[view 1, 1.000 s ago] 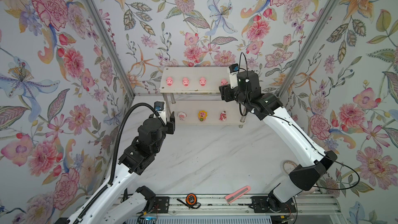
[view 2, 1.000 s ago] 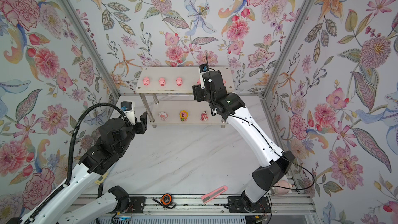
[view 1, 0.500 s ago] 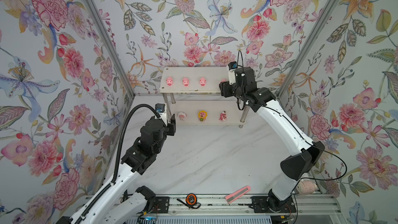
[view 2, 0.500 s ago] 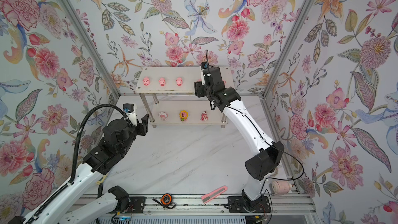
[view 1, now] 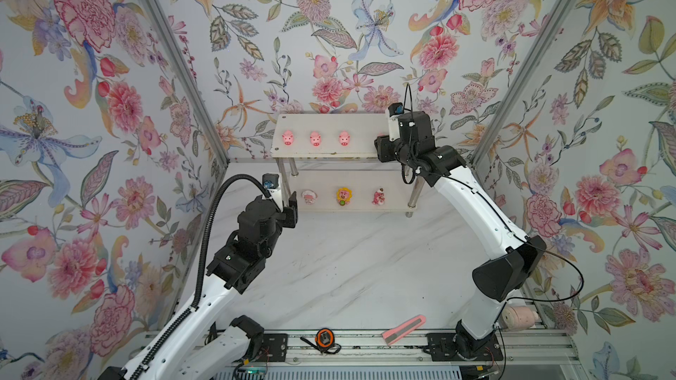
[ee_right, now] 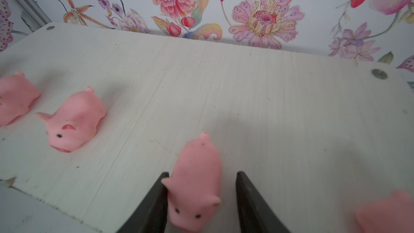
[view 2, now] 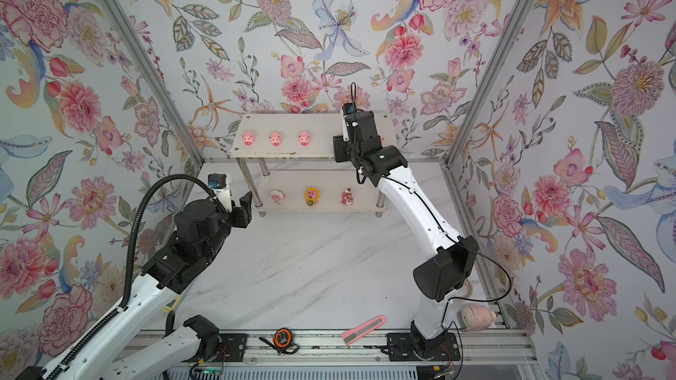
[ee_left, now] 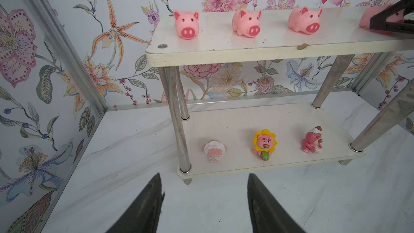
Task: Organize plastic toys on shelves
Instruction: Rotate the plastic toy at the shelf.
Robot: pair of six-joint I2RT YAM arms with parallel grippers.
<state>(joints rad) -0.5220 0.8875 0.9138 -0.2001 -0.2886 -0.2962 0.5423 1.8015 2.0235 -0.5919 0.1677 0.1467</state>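
The shelves [view 1: 329,122] stand against the back wall. Three pink pigs [view 1: 315,138] line the top board. A further pig [ee_right: 197,184] stands there between the fingers of my right gripper [ee_right: 202,175]; one finger touches its ear, and a gap shows at the other, so it is open. In both top views that gripper [view 1: 382,144] hides this pig. Another pig [ee_right: 385,214] shows blurred beside it. On the lower board stand a whitish figurine [ee_left: 214,151], a yellow-flower one [ee_left: 264,143] and a red-pink one [ee_left: 312,141]. My left gripper [ee_left: 203,177] hovers open and empty before the shelves' lower left corner.
An orange-black tape measure [view 1: 323,338] and a flat pink-and-grey bar [view 1: 404,329] lie at the table's front edge. A pink rounded thing [view 1: 519,318] sits by the right arm's base. Floral walls close in on three sides; chrome legs [ee_left: 177,113] flank the lower board.
My right gripper's jaws have narrowed around the pig on the top board, and that arm's elbow has drawn inward. The left arm has barely moved.
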